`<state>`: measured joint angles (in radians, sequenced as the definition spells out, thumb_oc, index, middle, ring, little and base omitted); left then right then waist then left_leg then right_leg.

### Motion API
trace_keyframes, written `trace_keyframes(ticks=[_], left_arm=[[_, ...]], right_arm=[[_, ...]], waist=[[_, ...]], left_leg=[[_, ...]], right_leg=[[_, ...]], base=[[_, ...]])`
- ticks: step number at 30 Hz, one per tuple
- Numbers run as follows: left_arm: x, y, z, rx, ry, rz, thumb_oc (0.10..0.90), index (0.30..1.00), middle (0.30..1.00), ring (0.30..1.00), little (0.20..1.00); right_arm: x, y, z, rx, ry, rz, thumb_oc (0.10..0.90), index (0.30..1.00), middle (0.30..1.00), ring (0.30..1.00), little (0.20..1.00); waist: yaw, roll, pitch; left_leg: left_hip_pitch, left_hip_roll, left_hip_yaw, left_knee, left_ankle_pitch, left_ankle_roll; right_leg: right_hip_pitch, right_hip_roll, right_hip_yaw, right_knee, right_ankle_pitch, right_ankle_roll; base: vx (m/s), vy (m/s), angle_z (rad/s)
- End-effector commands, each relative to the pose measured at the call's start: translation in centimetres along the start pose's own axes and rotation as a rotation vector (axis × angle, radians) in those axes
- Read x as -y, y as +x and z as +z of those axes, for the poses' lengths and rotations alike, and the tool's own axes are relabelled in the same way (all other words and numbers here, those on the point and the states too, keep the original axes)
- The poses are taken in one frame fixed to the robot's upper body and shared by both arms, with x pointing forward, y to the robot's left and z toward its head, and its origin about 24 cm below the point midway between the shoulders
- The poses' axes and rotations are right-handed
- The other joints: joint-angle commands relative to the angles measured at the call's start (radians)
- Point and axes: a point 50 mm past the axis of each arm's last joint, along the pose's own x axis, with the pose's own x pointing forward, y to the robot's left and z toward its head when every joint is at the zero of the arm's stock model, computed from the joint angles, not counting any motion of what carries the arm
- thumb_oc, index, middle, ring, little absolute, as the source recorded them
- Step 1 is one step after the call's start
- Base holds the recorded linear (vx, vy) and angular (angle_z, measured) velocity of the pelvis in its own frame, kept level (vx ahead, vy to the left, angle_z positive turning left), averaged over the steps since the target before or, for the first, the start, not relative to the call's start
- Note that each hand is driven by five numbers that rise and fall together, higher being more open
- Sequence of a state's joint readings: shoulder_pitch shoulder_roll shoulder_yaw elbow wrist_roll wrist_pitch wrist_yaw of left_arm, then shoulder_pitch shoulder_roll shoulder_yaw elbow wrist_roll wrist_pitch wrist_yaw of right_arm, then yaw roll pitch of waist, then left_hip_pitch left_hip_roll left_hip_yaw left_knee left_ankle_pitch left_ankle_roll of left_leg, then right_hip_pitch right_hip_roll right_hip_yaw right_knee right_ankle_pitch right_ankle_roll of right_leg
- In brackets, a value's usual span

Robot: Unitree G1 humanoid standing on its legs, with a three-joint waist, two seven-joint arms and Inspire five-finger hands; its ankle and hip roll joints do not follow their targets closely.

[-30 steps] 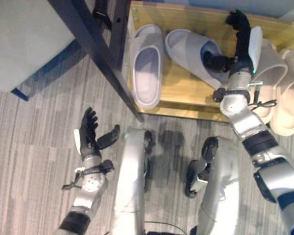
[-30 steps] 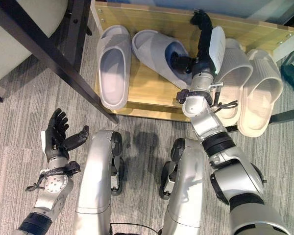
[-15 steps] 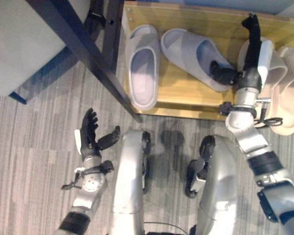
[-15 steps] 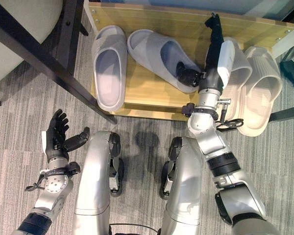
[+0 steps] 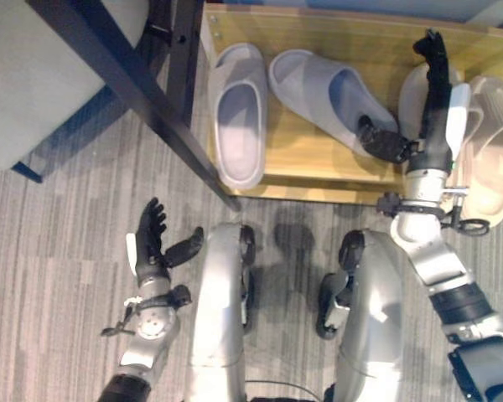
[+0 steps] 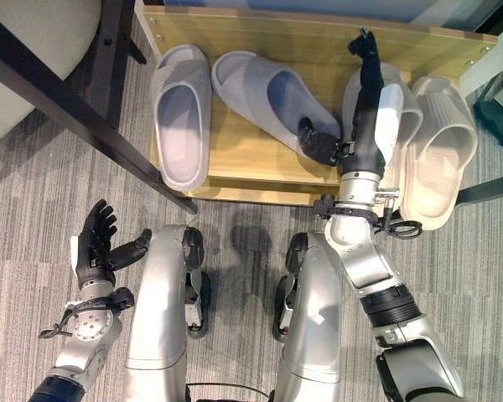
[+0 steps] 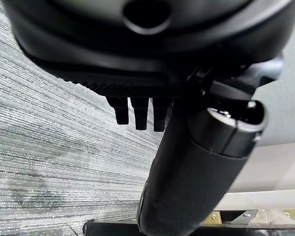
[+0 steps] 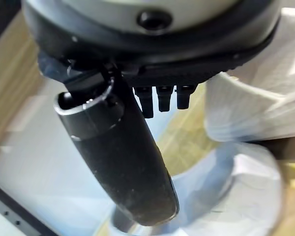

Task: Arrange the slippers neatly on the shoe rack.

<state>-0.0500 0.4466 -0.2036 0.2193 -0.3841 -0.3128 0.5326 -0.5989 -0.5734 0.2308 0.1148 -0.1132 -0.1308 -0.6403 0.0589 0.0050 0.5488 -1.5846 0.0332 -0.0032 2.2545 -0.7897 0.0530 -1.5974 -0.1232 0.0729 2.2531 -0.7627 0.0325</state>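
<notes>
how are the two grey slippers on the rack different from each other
The left grey slipper lies straight, square to the shoe rack; the right grey slipper lies angled across it. The left grey slipper lies untouched, while the right hand has its thumb at the right grey slipper's heel end, fingers straight. Both are the same pale grey slide, sole down.

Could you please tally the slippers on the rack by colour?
Grey slippers: 2, one straight and one angled.
Beige slippers: 2, one beside the other.
Total: 4 slippers.
</notes>
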Motion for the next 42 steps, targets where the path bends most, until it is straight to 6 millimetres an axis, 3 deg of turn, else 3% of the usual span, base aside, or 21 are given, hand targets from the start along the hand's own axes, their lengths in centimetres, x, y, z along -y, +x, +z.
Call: trace_keyframes(ticks=[1,6,10,12,14,17,23,27,34,42], left_arm=[[0.7,0.1,2.8,0.171,-0.078,-0.035,0.800,0.900,0.900,0.900,0.900],[1.2,0.2,2.8,0.172,-0.088,-0.054,0.800,0.900,0.900,0.900,0.900],[1.4,0.3,2.6,0.160,-0.090,-0.052,0.800,0.900,0.900,0.900,0.900],[1.8,0.3,2.6,0.158,-0.100,-0.072,0.800,0.900,0.900,0.900,0.900],[2.1,0.3,2.7,0.158,-0.101,-0.088,0.800,0.900,0.900,0.900,0.900],[3.2,0.5,2.9,0.159,-0.130,-0.107,0.800,0.900,0.900,0.900,0.900],[3.5,0.2,2.7,0.152,-0.132,-0.114,0.800,0.900,0.900,0.900,0.900],[3.4,0.2,2.6,0.152,-0.123,-0.095,0.800,0.900,0.900,0.900,0.900],[3.2,0.5,2.9,0.164,-0.122,-0.069,0.800,0.900,0.900,0.900,0.900],[3.9,0.6,2.9,0.151,-0.118,-0.088,0.800,0.900,0.900,0.900,0.900]], right_arm=[[2.2,3.1,7.5,0.393,0.135,-0.070,0.800,0.900,0.900,0.900,0.900],[1.7,2.9,8.7,0.455,0.160,0.019,0.800,0.900,0.900,0.900,0.900],[1.2,2.7,8.4,0.432,0.176,0.059,0.800,0.900,0.900,0.900,0.900],[0.6,2.0,8.6,0.415,0.306,0.128,0.800,0.900,0.900,0.900,0.900],[0.8,1.8,8.6,0.409,0.327,0.141,0.800,0.900,0.900,0.900,0.900],[0.9,0.4,7.5,0.354,0.358,0.128,0.800,0.900,0.900,0.900,0.900],[0.9,-0.9,7.2,0.341,0.346,0.139,0.800,0.900,0.900,0.900,0.900],[0.1,-2.0,6.6,0.261,0.455,0.158,0.800,0.900,0.900,0.900,0.900],[-1.1,-2.8,7.1,0.251,0.495,0.238,0.800,0.900,0.900,0.900,0.900],[-3.2,-3.8,9.6,0.252,0.687,0.321,0.800,0.900,0.900,0.900,0.900]], waist=[[0.040,-0.025,-0.029],[0.040,-0.027,-0.029],[0.038,-0.030,-0.029],[0.039,-0.028,-0.029],[0.042,-0.027,-0.029],[0.040,-0.033,-0.029],[0.032,-0.037,-0.029],[0.025,-0.037,-0.029],[0.020,-0.044,-0.029],[0.025,-0.039,-0.029]], left_leg=[[0.015,-0.040,-0.101,0.016,-0.030,0.004],[0.015,-0.038,-0.107,0.017,-0.031,0.004],[0.015,-0.035,-0.106,0.017,-0.032,0.001],[0.015,-0.037,-0.102,0.014,-0.033,-0.001],[0.015,-0.039,-0.102,0.013,-0.032,-0.001],[0.015,-0.041,-0.106,0.007,-0.031,-0.001],[0.015,-0.034,-0.105,0.010,-0.033,0.000],[0.015,-0.031,-0.106,0.011,-0.033,0.000],[0.015,-0.029,-0.107,0.007,-0.033,-0.001],[0.015,-0.030,-0.109,0.003,-0.034,0.002]], right_leg=[[0.028,0.031,0.072,0.036,0.033,-0.065],[0.028,0.033,0.071,0.034,0.031,-0.065],[0.028,0.033,0.071,0.037,0.032,-0.064],[0.028,0.034,0.073,0.034,0.036,-0.064],[0.028,0.032,0.074,0.034,0.036,-0.064],[0.028,0.031,0.079,0.028,0.043,-0.058],[0.028,0.032,0.076,0.031,0.041,-0.061],[0.028,0.034,0.074,0.031,0.039,-0.062],[0.028,0.035,0.070,0.024,0.036,-0.064],[0.027,0.038,0.068,0.016,0.036,-0.066]], base=[[0.00,0.000,0.00],[0.00,0.000,0.00],[0.00,0.008,0.00],[0.01,0.049,0.00],[0.00,0.000,0.00],[0.00,0.000,0.00],[0.00,0.000,0.00],[0.00,0.000,0.00],[0.00,0.000,0.00],[0.00,0.002,-0.02]])
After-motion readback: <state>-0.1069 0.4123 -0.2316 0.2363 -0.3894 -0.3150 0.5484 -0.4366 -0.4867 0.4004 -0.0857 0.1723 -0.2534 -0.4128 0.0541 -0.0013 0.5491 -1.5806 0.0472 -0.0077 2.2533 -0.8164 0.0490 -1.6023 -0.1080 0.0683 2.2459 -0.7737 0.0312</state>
